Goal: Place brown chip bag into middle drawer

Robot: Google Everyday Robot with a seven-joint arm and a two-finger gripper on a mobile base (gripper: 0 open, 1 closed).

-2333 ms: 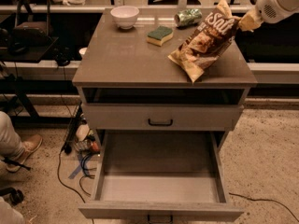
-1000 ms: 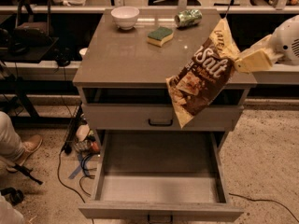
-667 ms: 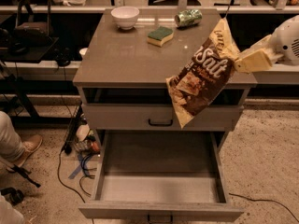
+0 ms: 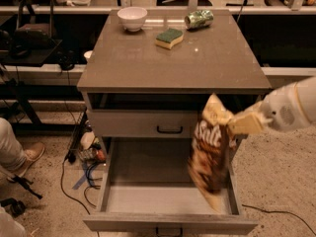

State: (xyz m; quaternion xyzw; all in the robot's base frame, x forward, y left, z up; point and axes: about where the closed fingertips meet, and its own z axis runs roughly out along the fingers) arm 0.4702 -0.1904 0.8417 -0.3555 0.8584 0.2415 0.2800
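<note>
We see a grey cabinet [image 4: 148, 68] in mid-frame, flat top with a small glare spot, warm dim light overall. Floor [image 4: 284, 181] is speckled beige, looks gritty. Behind the cabinet a long pale bench [image 4: 59, 9] spans the frame, dark underneath. A lower pale rail [image 4: 291, 72] runs behind the cabinet at top height. Left: black stand [image 4: 29, 41], loose cables [image 4: 69, 181] on the floor beside the cabinet, one blue. Someone's leg [image 4: 9, 144] and tan shoe [image 4: 32, 153] at the left edge.
</note>
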